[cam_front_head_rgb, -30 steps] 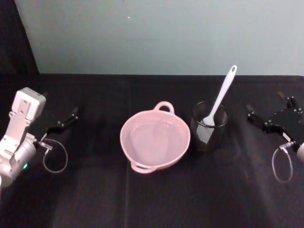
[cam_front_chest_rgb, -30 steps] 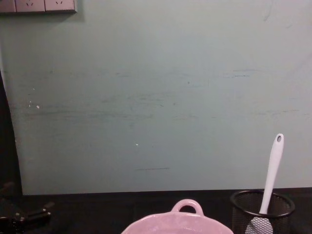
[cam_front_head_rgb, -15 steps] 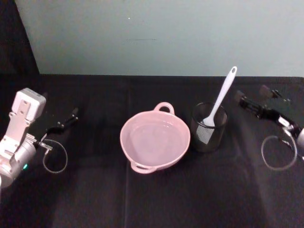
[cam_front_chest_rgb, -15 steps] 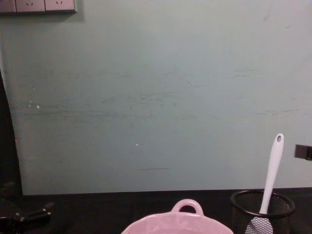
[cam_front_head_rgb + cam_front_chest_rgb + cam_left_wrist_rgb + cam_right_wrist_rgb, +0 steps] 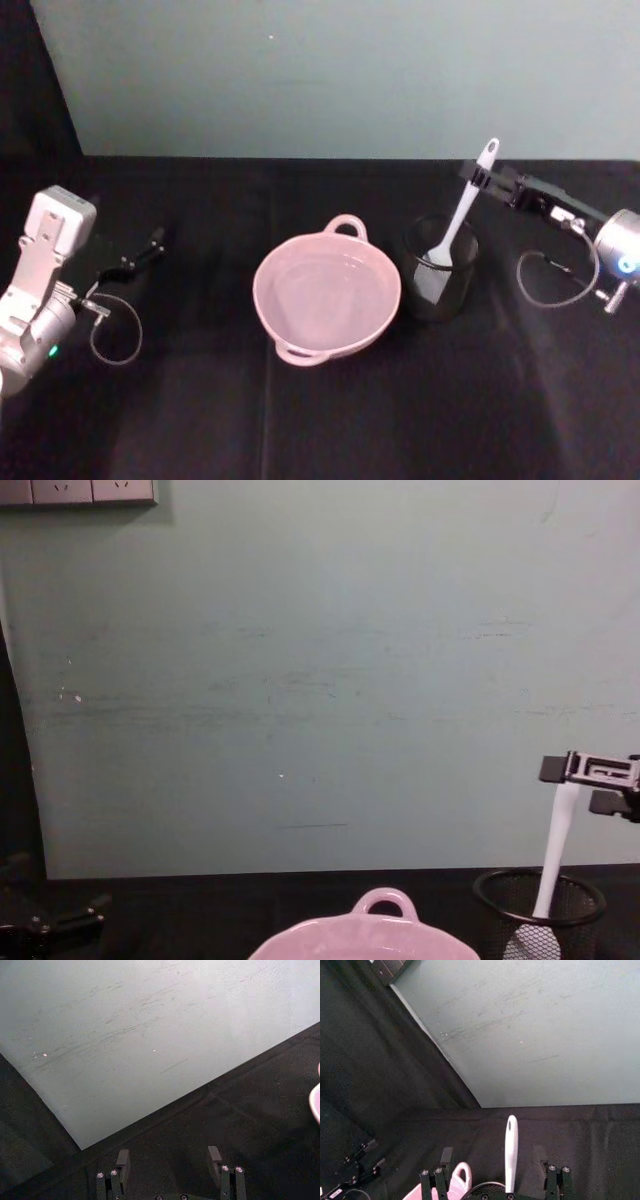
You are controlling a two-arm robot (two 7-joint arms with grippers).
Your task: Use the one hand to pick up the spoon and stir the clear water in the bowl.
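Observation:
The white spoon (image 5: 462, 207) stands blade-down in a black wire-mesh cup (image 5: 440, 272), its handle leaning up and to the right. My right gripper (image 5: 476, 180) is open, with the upper handle between its two fingers. In the right wrist view the spoon handle (image 5: 511, 1152) rises between the spread fingers of the right gripper (image 5: 499, 1162). The chest view shows the right gripper (image 5: 572, 778) across the spoon (image 5: 553, 855) near its top. The pale pink bowl (image 5: 347, 224) sits left of the cup and holds clear water (image 5: 322, 300). At the far left my left gripper (image 5: 142, 252) rests open, apart from everything.
A black cloth (image 5: 330, 420) covers the table, with a grey-green wall (image 5: 330, 70) close behind it. A cable loop (image 5: 548, 280) hangs from the right wrist beside the cup. The cup (image 5: 540, 905) and the bowl (image 5: 385, 905) stand nearly side by side.
My right gripper has swung up and left from the table's right side to the top of the spoon handle. The left arm, bowl, cup and spoon have stayed put.

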